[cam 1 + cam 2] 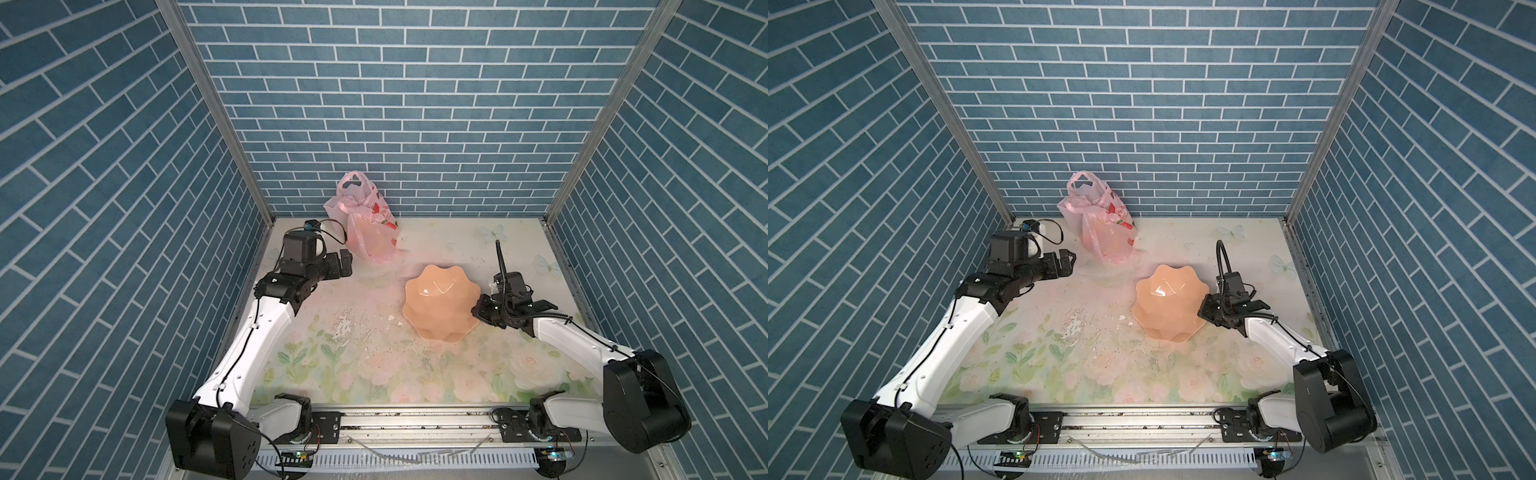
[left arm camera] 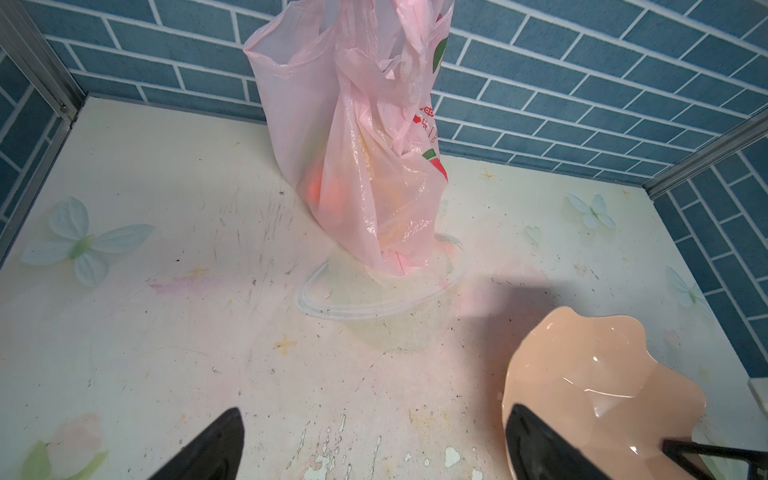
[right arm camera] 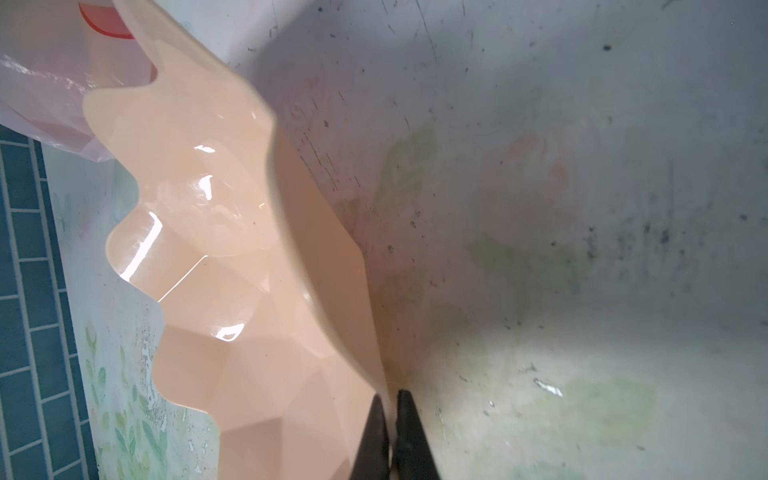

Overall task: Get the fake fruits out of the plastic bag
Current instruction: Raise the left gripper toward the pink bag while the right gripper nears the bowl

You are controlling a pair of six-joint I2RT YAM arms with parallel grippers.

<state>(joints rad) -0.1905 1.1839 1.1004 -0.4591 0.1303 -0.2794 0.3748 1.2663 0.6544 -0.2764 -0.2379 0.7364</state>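
The pink plastic bag (image 1: 370,224) (image 1: 1104,232) stands upright at the back wall, its handles up. In the left wrist view, orange and yellow shapes of the fake fruits (image 2: 318,187) show dimly through the bag (image 2: 357,166). My left gripper (image 1: 347,264) (image 2: 378,409) hangs open just left of the bag's base, with nothing between its fingers. My right gripper (image 1: 478,309) (image 3: 390,392) is shut on the right rim of the peach scalloped bowl (image 1: 440,303) (image 3: 232,249), which sits tilted.
The bowl (image 1: 1167,303) (image 2: 602,374) lies right of centre, in front of the bag. The floral tabletop (image 1: 353,357) has peeled patches near the middle. Blue brick walls close in the back and both sides.
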